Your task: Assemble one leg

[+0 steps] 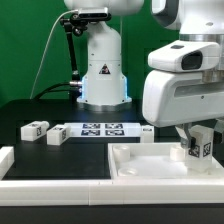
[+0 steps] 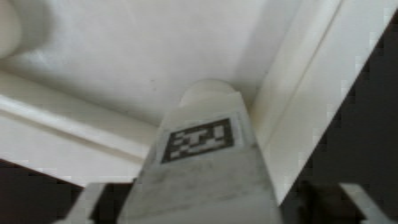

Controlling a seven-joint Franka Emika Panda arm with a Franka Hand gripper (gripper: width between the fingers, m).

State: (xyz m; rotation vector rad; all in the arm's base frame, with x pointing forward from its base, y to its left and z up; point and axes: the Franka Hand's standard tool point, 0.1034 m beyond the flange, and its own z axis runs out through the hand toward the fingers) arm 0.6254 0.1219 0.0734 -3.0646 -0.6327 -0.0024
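Observation:
My gripper is at the exterior view's right, over the near right corner of the large white tray-shaped square part. It is closing on a leg, a white oblong block, upright with its tag facing the camera. In the wrist view the leg runs out from between my fingers toward the inner corner of the square part; the gripper is closing around its near end. Whether the leg's far end touches the part is hidden.
Two more legs lie at the exterior view's left on the black table. The marker board lies behind the square part, with another small white piece at its right end. The robot base stands at the back.

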